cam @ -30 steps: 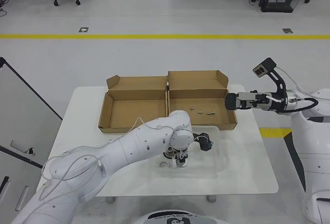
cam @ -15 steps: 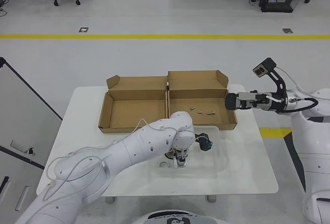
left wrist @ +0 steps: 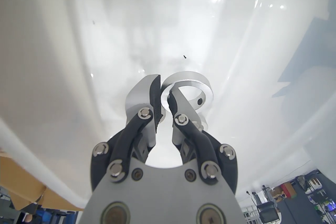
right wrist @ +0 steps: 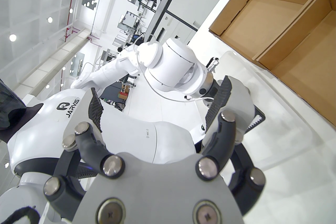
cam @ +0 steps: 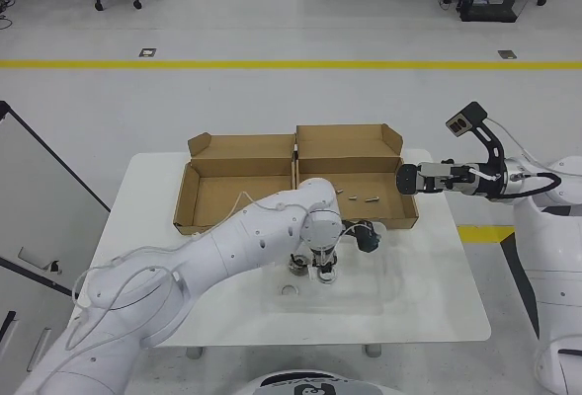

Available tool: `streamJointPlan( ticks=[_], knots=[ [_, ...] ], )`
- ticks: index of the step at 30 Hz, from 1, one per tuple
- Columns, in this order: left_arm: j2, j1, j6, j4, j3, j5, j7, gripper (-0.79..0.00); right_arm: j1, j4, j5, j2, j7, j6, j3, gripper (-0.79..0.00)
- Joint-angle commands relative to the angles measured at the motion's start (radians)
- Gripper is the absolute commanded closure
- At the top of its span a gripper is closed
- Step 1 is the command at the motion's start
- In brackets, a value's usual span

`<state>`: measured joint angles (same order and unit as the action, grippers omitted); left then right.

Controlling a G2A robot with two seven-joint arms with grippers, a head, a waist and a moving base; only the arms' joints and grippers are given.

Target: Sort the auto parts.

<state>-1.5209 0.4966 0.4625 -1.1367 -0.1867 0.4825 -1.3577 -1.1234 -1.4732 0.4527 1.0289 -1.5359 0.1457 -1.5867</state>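
My left gripper (left wrist: 164, 93) is shut on the wall of a silver metal ring (left wrist: 187, 89) with a small side hole, held just above the clear plastic tray (cam: 370, 308). From above, that gripper (cam: 322, 271) hangs over the tray's middle. Another ring (cam: 289, 291) lies on the tray floor, and a small metal part (cam: 296, 263) sits beside the gripper. Three small bolts (cam: 370, 197) lie in the right cardboard box (cam: 355, 176). My right gripper (right wrist: 160, 101) is open and holds nothing; it hovers at that box's right edge (cam: 406, 180).
An open cardboard box (cam: 236, 190) stands to the left of the right one, at the far side of the white table (cam: 439, 296). A grey cabinet (cam: 24, 207) stands left of the table.
The left gripper has risen off the tray floor and shifted toward the boxes with the ring in it. The right arm has not moved.
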Motion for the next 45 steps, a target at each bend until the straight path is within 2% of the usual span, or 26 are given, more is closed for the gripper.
streamJointPlan(
  ticks=[1,7,15,30,32,37,45],
  knots=[
    [0.018,-0.012,0.004,-0.028,-0.016,-0.018,0.004,0.0,0.0,0.0,0.0,0.0,0.0,0.0,0.0,-0.785],
    [0.085,-0.027,-0.004,-0.157,-0.078,-0.024,-0.003,0.0,0.0,0.0,0.0,0.0,0.0,0.0,0.0,-0.785],
    [0.189,0.011,-0.018,-0.357,-0.176,0.005,-0.018,0.0,0.0,0.0,0.0,0.0,0.0,0.0,0.0,-0.785],
    [0.189,0.011,-0.018,-0.357,-0.176,0.005,-0.018,0.0,0.0,0.0,0.0,0.0,0.0,0.0,0.0,-0.785],
    [0.192,0.028,-0.029,-0.351,-0.191,0.0,0.027,0.0,0.0,0.0,0.0,0.0,0.0,0.0,0.0,-0.785],
    [0.226,0.057,-0.013,-0.363,-0.291,-0.073,0.083,0.0,0.0,0.0,0.0,0.0,0.0,0.0,0.0,-0.785],
    [0.31,0.179,0.049,-0.447,-0.517,-0.201,0.145,0.0,0.0,0.0,0.0,0.0,0.0,0.0,0.0,-0.785]
  ],
)
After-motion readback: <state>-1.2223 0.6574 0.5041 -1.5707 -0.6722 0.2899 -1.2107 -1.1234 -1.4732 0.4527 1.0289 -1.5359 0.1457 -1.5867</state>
